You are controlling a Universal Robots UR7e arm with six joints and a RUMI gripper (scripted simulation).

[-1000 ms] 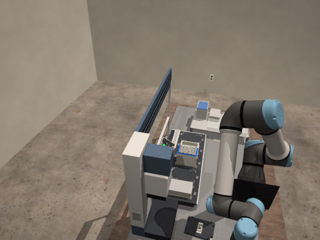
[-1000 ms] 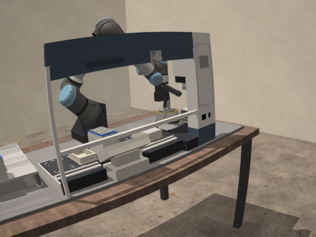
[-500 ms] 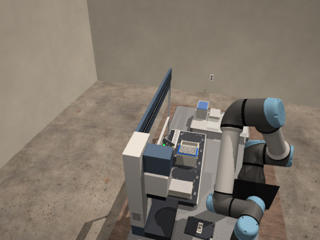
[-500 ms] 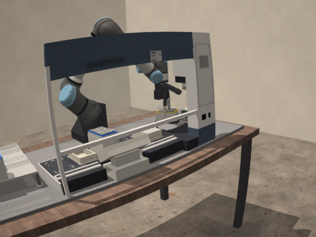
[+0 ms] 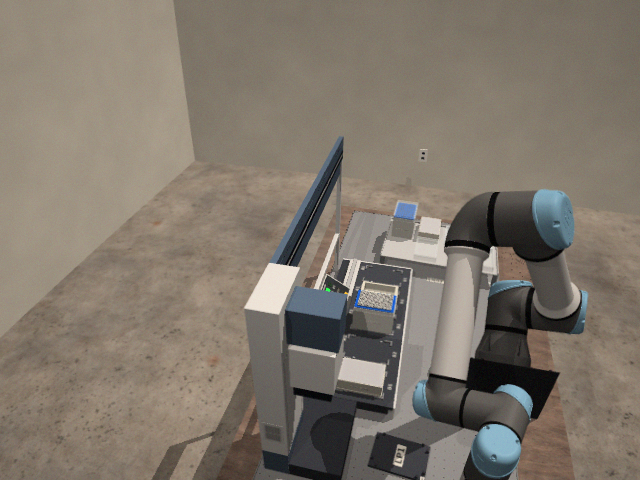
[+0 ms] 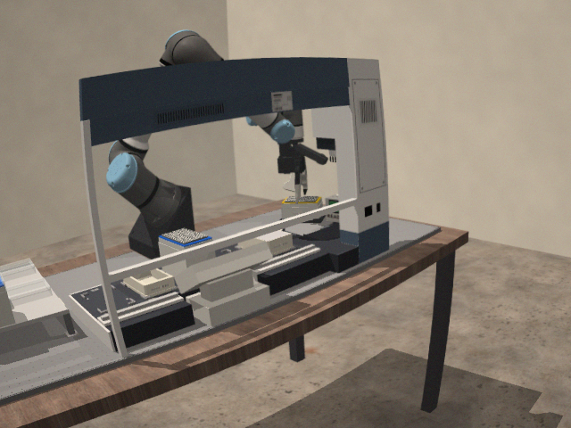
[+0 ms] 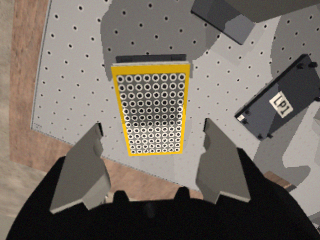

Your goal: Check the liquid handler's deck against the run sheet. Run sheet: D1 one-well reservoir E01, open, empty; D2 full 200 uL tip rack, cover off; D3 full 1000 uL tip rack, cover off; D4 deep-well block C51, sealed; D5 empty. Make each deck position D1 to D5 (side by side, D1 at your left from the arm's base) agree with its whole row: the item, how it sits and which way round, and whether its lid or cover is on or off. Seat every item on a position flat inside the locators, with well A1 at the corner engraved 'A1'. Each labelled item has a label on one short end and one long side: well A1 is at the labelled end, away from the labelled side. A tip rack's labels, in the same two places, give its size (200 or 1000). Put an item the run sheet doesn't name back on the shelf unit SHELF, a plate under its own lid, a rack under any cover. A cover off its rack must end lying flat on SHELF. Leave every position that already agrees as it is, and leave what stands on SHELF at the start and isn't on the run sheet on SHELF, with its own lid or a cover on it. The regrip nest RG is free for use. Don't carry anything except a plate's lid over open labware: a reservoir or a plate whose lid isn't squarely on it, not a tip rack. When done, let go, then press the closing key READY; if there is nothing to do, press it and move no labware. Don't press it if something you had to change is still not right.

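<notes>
A yellow-rimmed tip rack [image 7: 152, 107], cover off and full of tips, stands on a dark nest on the perforated plate near the table's corner. It also shows in the exterior view [image 6: 302, 201]. My gripper [image 7: 153, 121] is open, a little above the rack, with one finger at each long side and touching nothing. It shows in the exterior view [image 6: 300, 184] too. On the black deck [image 5: 382, 334] stand a blue-rimmed tip rack [image 5: 375, 299], an open white reservoir [image 5: 381, 286] behind it, and a white closed block [image 5: 361, 377] nearer the front.
The shelf unit [image 5: 415, 237] at the far end holds a blue-topped item [image 5: 405, 210] and white pieces. A black plate marked LP1 [image 7: 282, 105] lies right of the rack. The liquid handler's tower [image 6: 364, 152] and gantry beam [image 6: 211, 92] stand over the deck.
</notes>
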